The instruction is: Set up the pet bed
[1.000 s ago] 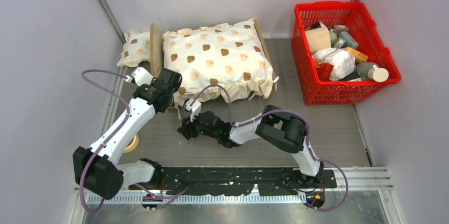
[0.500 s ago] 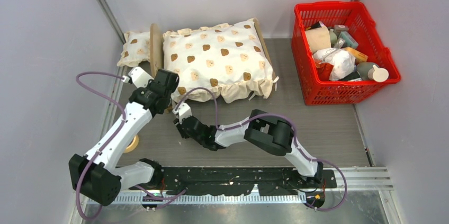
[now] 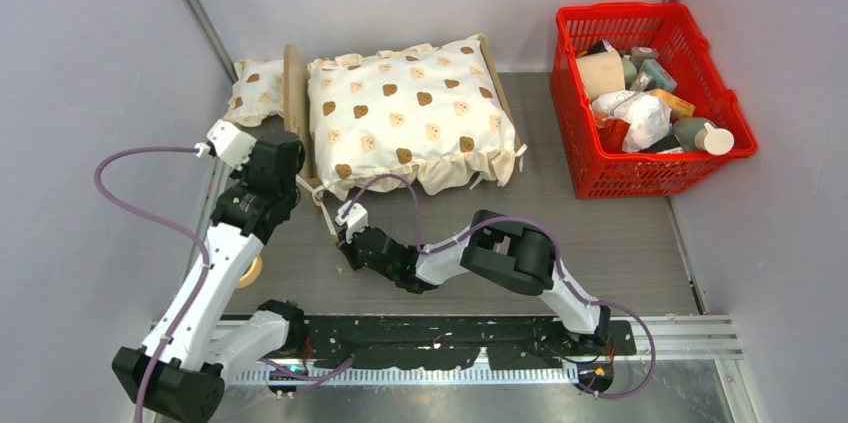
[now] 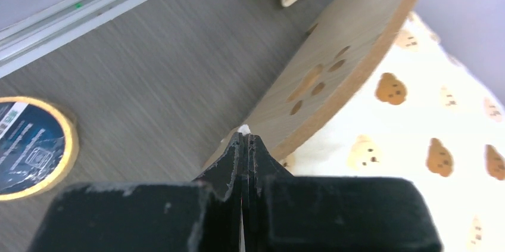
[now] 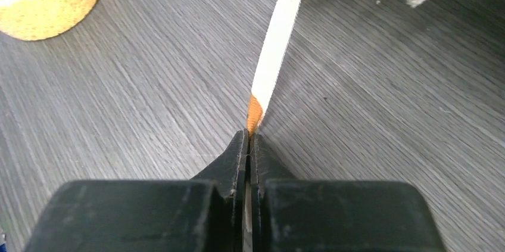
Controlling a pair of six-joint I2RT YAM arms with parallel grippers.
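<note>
The left gripper [image 4: 244, 139] is clenched, fingers pressed flat together, with a speck of white at the tips; I cannot tell whether it pinches anything. Just ahead of those tips stands the pet bed [image 4: 333, 67], its wooden headboard with the paw cutout rising to the right. The bear-print cushion [image 4: 429, 145] lies beyond the headboard, and a tape roll [image 4: 30, 145] lies well to the gripper's left. The right gripper [image 5: 249, 136] is closed on the orange end of a white ribbon [image 5: 277, 37]. The ribbon runs straight ahead from its fingers toward the bed.
</note>
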